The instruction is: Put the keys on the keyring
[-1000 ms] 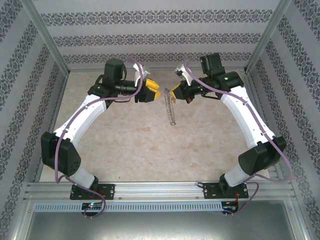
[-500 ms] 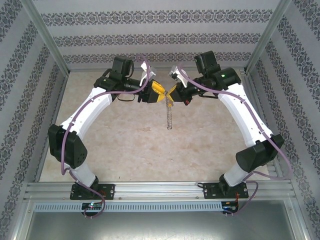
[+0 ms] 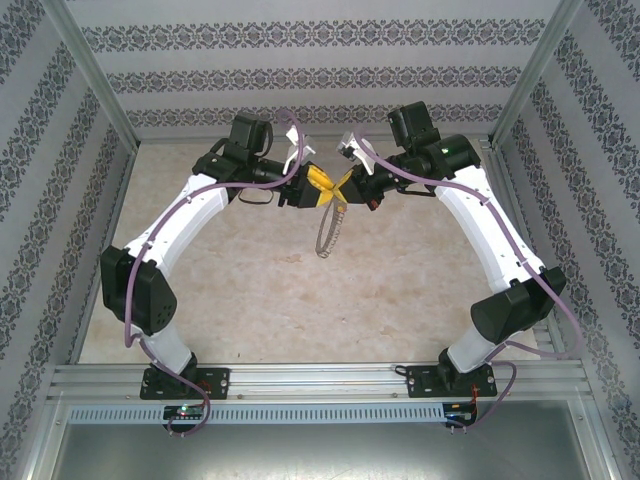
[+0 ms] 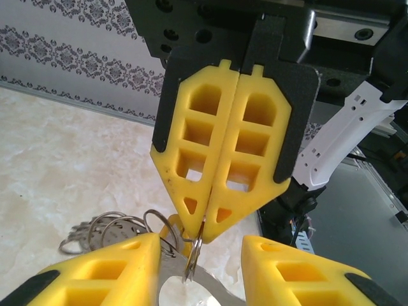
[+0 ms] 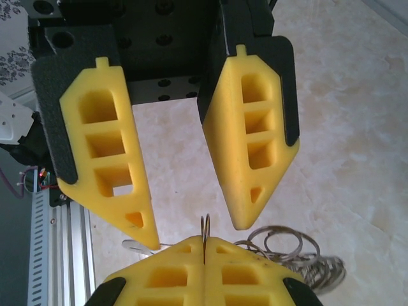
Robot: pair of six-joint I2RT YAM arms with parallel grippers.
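My right gripper is shut on a thin split ring at the top of the keyring. The keyring hangs below it, above the table, as a bunch of grey loops. My left gripper faces it tip to tip. It is open, with one finger on each side of the pinched ring. A yellowish key head shows among the loops, and a flat silver piece lies beside the left finger. Whether the left fingers touch it I cannot tell.
The marble-patterned table lies well below both grippers. Patterned walls and metal posts enclose the back and sides. The arm bases sit on the aluminium rail at the near edge.
The left gripper has come right to meet the right gripper, and its fingers have narrowed around the ring. The hanging keyring has swung from straight down to a curve bowed left.
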